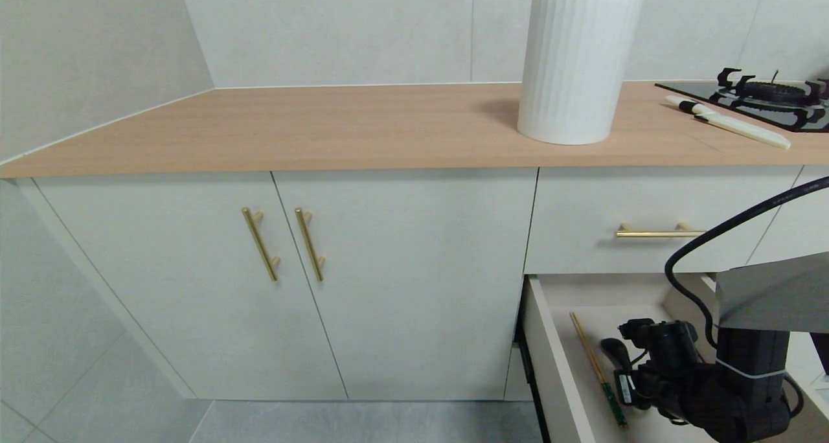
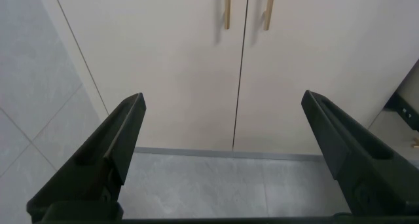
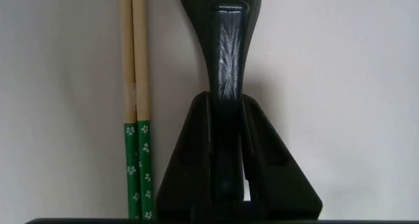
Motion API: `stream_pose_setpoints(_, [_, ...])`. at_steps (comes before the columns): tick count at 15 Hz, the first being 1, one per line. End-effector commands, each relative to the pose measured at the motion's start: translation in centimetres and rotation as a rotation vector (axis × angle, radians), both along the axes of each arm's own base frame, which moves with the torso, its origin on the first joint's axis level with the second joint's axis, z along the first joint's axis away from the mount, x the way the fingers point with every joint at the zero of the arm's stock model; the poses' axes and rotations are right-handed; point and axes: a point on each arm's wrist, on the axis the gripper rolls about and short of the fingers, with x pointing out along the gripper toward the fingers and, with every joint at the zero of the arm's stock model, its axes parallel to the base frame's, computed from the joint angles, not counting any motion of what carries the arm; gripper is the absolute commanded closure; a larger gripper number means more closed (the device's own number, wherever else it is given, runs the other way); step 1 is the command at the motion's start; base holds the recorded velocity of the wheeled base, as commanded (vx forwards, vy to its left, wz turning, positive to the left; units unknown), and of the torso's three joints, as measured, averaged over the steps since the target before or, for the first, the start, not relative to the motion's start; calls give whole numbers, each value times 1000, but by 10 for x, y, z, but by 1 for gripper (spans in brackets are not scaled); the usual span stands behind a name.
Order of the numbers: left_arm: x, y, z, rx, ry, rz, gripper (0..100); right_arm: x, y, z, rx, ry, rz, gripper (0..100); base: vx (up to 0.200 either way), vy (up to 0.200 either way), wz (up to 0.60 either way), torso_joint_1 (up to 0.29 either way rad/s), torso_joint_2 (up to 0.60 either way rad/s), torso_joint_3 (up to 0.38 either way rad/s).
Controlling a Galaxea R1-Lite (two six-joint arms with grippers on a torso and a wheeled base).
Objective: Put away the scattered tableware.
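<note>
Inside an open drawer [image 1: 547, 346], the right gripper [image 3: 226, 112] has its jaws clamped on a black spoon [image 3: 222, 34] by its handle. Chopsticks [image 3: 134, 67] lie just beside the spoon. The left gripper [image 2: 222, 99] has its jaws wide apart, empty.

Black glossy spoon [image 3: 226, 27]: bowl end cut off by the right wrist view's edge; handle end buried in the black right gripper [image 3: 226, 103] clamped on it.
Pair of wooden chopsticks with green flowered ends [image 3: 134, 86]: cut off at both ends there (flowers too small to tell from the head view).
Pale open drawer [image 1: 547, 352]: cut off by the head view's bottom edge.
</note>
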Motion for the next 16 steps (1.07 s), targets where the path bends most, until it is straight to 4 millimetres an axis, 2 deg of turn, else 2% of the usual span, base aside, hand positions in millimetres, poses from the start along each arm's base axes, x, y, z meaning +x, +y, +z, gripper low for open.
stream_pose_setpoints(1, [0,0,0,0,2,1,0,-1,0,-3,-2,14,0,100,0,0,0,0,0,0])
stream_pose_setpoints(2, [0,0,0,0,-1,1,0,-1,0,-3,-2,14,0,100,0,0,0,0,0,0])
stream_pose_setpoints(3, [0,0,0,0,2,1,0,-1,0,-3,-1,14,1,0,0,0,0,0,0,0])
stream_pose_setpoints(9, [0,0,0,0,1,1,0,-1,0,-3,1,11,0,0,0,0,0,0,0,0])
stream_pose_setpoints(11, [0,0,0,0,1,1,0,-2,0,8,8,-18,-3,0,0,0,0,0,0,0])
stream_pose_setpoints(12, [0,0,0,0,-1,1,0,-4,-4,28,18,-74,-14,0,0,0,0,0,0,0])
stream_pose_setpoints(13, [0,0,0,0,1,1,0,-12,-7,57,30,-142,-18,0,0,0,0,0,0,0])
stream_pose_setpoints(14, [0,0,0,0,1,1,0,-22,-9,77,36,-188,-19,0,0,0,0,0,0,0])
stream_pose_setpoints(15, [0,0,0,0,1,1,0,-27,-10,87,38,-209,-18,0,0,0,0,0,0,0])
stream_pose_setpoints(16, [0,0,0,0,1,1,0,-44,-12,115,47,-287,-18,0,0,0,0,0,0,0])
